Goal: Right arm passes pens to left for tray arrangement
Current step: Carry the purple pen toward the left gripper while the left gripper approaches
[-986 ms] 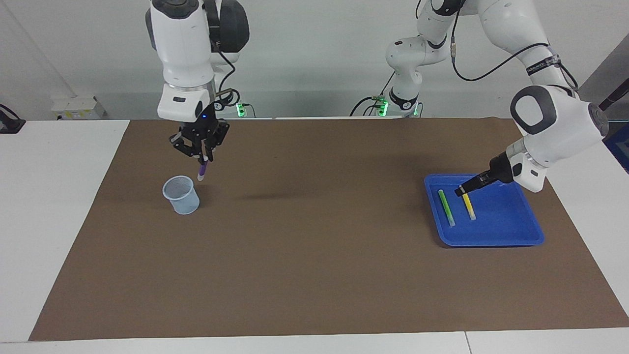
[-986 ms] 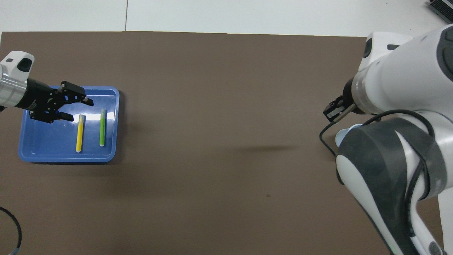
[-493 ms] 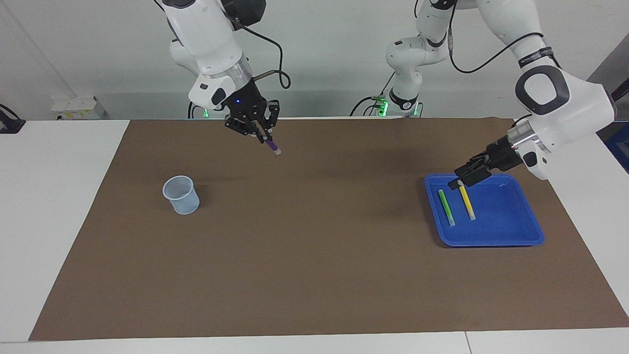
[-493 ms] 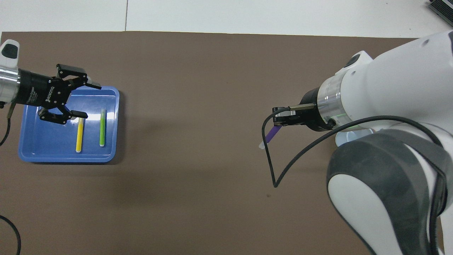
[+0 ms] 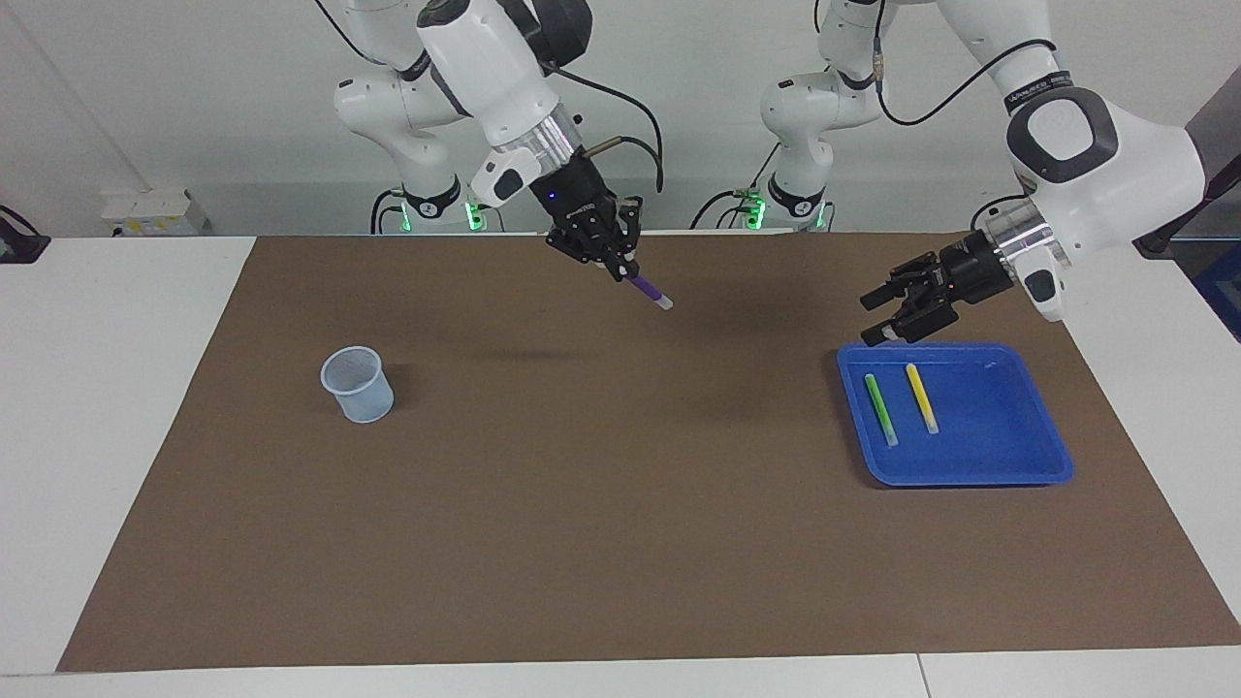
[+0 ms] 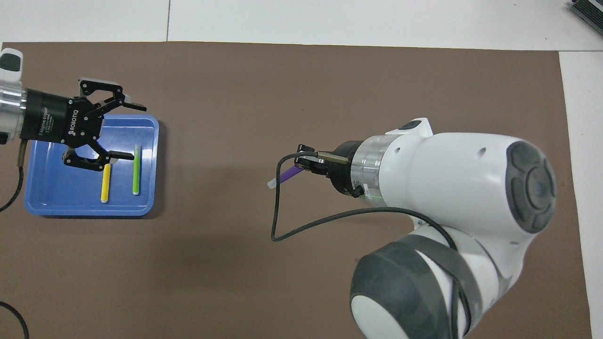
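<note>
- Swinging away from the mesh cup [image 5: 358,385], the right pincer [image 5: 619,262] has carried the purple pen [image 5: 651,291] out over the middle of the brown mat [image 5: 620,504], while the left pincer [image 5: 887,315] has lifted off the yellow pen [image 5: 922,398] and risen above the tray's edge.
- Right pincer: raised in the air, closed on the purple pen, which slants down with its whitish tip pointing toward the left arm's end of the bench [image 5: 116,388].
- Left pincer: raised over the rim of the blue tray [image 5: 1008,456], fingers [image 6: 126,100] spread apart and holding nothing.
- Mesh cup: upright on the mat toward the right arm's end.
- Blue tray: flat on the mat toward the left arm's end.
- Green pen [image 5: 881,409] and yellow pen: lying side by side in the tray, nearly parallel, apart from each other, the green one closer to the middle of the bench.
</note>
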